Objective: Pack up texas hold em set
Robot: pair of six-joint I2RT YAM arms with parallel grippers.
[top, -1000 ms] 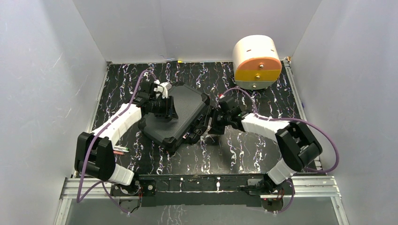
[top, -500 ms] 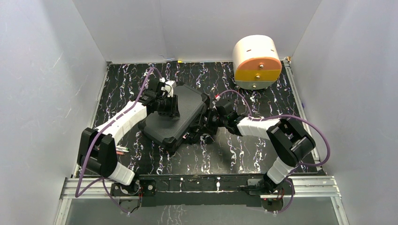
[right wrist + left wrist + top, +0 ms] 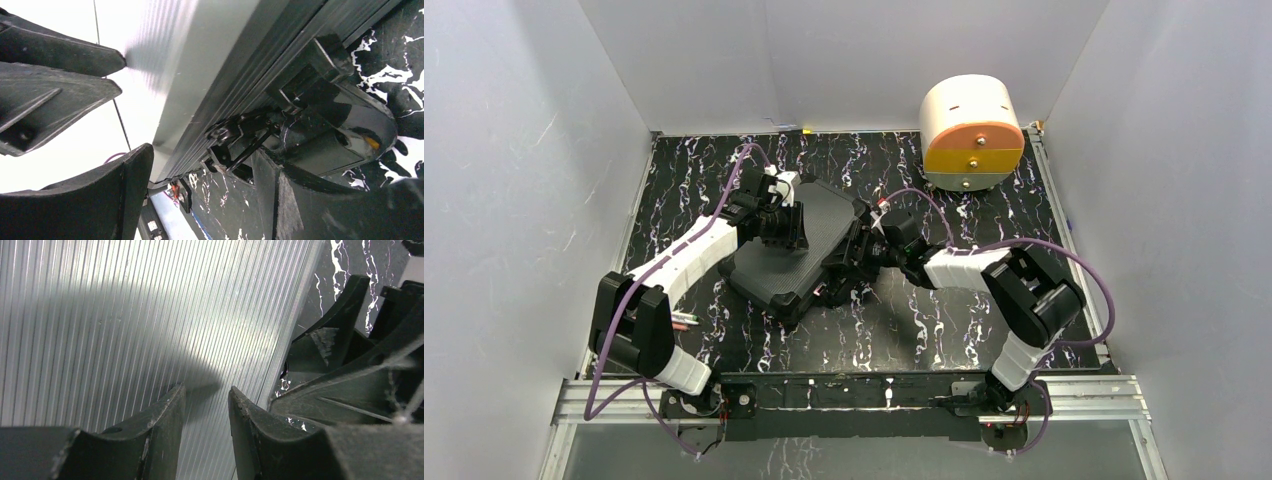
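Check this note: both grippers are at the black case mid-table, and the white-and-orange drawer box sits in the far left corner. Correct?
One detail is wrong: the drawer box sits in the far right corner, as the top external view shows. The left gripper and right gripper are indeed both at the black case.

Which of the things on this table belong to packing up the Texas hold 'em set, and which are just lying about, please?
Belongs to the job:
- the black poker case, its ribbed lid down

Just lying about:
- the white-and-orange drawer box, far right corner
- the red and green pens, beside the left arm
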